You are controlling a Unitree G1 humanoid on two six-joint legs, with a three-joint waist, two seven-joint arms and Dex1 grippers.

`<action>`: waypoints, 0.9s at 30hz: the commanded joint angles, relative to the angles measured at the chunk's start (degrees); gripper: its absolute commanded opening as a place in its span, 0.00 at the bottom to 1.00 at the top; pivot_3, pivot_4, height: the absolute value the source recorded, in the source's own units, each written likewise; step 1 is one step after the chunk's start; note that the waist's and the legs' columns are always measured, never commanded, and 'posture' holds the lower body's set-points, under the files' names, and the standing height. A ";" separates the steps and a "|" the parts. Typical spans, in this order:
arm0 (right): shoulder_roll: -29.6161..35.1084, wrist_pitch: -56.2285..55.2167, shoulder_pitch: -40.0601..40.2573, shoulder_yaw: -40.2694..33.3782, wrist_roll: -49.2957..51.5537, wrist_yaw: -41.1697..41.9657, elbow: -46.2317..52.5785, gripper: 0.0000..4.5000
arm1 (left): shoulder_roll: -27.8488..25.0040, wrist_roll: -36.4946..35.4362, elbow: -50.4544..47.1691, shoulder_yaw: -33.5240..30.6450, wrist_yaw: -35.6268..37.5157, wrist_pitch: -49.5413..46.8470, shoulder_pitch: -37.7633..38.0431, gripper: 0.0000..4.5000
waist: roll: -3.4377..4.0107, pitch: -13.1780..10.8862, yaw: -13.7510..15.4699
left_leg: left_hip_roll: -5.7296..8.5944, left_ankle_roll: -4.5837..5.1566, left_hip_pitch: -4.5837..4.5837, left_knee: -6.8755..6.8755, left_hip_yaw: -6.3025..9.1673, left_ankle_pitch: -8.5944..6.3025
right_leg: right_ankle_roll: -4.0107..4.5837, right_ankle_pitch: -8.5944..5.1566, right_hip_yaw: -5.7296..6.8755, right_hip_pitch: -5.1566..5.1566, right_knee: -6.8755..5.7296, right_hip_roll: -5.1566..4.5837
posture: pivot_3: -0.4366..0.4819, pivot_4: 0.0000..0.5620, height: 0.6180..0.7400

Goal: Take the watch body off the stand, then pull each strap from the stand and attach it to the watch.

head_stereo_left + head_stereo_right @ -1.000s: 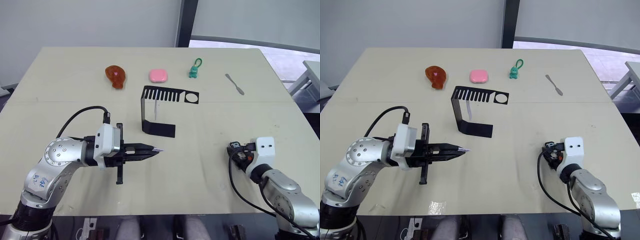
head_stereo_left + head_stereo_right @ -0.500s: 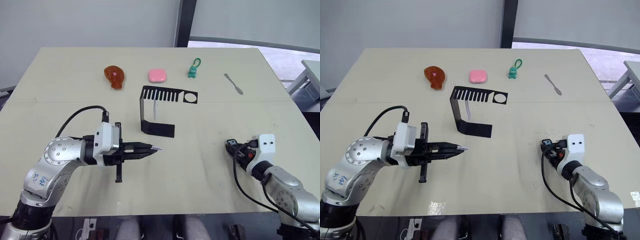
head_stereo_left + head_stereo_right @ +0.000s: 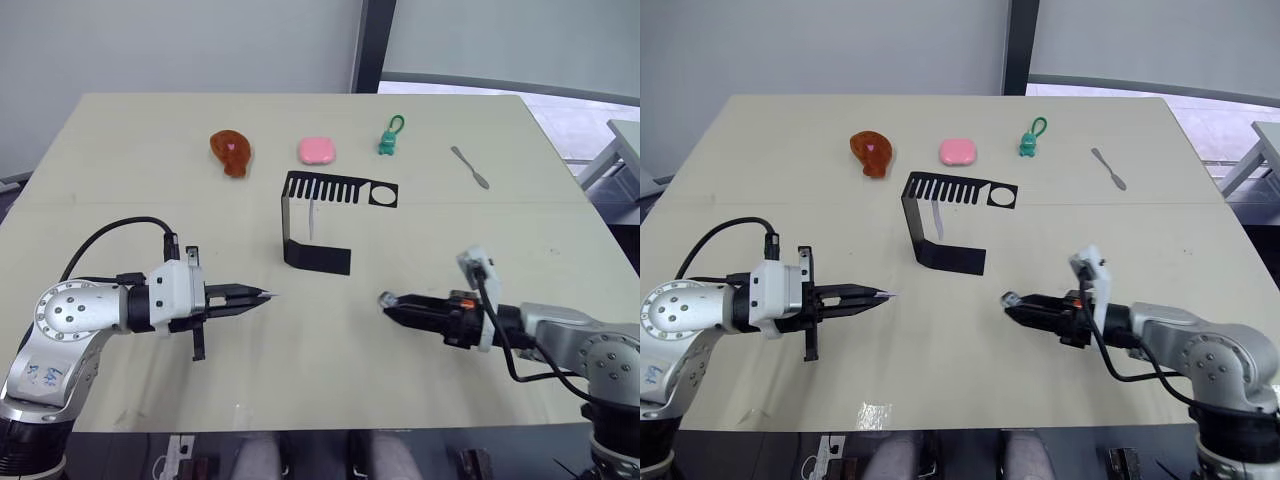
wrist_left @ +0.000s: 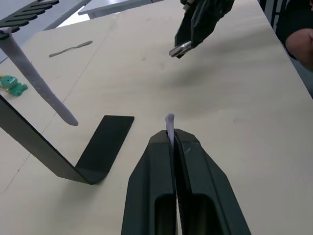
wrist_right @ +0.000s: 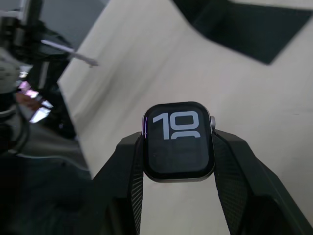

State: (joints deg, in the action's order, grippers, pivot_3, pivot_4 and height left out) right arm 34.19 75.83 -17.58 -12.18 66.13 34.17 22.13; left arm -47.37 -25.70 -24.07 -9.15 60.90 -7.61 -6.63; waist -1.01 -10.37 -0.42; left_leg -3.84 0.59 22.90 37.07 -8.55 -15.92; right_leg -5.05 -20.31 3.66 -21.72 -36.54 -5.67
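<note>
Glossy-screened watch body (image 5: 178,141), matt black stand (image 3: 318,221), smooth pale table (image 3: 120,140)

Both head cams look forward and down over the tabletop (image 3: 420,130), sharing nearly the same scene around the black stand (image 3: 318,225). Left wrist cam sits low, close behind its claw (image 4: 171,139), facing the stand. Right wrist cam is tight on the watch body (image 5: 178,141), stand base behind.

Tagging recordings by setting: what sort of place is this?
Probably an indoor lab or office test bench: a plain table by a window, with a black stand and unrelated props, a pink block and spatula.
</note>
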 commanded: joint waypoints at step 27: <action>-13.97 10.01 -10.45 4.89 17.58 -18.96 -15.34 0.33 | -0.35 1.27 -5.39 5.13 -0.70 -1.26 -3.18 0.00 | -0.01 0.01 -0.87 | 0.03 -0.05 0.42 0.05 -0.29 0.14 | 0.00 0.00 -0.16 -0.72 -0.48 0.05 | 0.48 0.27 1.00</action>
State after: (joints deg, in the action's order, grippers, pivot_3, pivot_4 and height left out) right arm 20.45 86.10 -27.81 -7.07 81.10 15.82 6.26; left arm -47.36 -25.00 -28.76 -4.09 59.74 -9.82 -8.85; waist -1.02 -10.36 -1.29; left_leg -3.81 0.54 23.33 37.11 -8.84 -15.78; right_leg -5.05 -20.31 3.51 -22.45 -37.02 -5.62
